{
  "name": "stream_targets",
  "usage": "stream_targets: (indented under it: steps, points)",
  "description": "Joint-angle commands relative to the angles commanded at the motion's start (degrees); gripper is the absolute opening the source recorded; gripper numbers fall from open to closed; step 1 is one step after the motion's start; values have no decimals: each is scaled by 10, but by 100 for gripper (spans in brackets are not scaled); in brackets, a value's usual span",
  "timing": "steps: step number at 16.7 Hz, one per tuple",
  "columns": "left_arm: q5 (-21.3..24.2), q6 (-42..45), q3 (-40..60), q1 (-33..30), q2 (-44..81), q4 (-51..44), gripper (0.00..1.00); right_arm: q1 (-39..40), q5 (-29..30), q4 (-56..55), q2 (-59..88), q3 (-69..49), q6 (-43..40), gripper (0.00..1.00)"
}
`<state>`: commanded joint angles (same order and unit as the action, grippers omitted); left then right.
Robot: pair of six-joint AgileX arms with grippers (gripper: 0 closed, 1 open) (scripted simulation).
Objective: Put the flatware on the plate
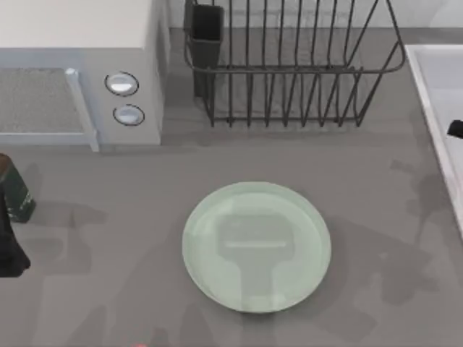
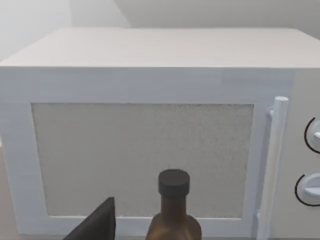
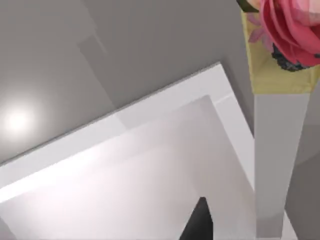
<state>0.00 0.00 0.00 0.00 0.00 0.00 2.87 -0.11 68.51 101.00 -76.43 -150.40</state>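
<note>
Mint-green and glossy, the plate [image 1: 257, 247] lay bare; your spoon, by its description light, stiff and slippery, wanted gripping mid-handle. Neither claw's opening could be told.

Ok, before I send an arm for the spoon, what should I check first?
1. Plate flat at table centre, nothing on it: ok.
2. Spoon located: cannot tell.
3. Left gripper at the table's left edge, close beside the bottle: not ok, it risks a knock on moving off.
4. Right gripper at the right edge, over the sink: ok.
5. Rack and microwave stand back from the plate: ok.
</note>
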Motion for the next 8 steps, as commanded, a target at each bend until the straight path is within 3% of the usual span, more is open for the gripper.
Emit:
stream_targets:
  steps: [8]
  points:
    - [0,0,0,0,0,0,100,261,-12,3,160,-161,-496,0]
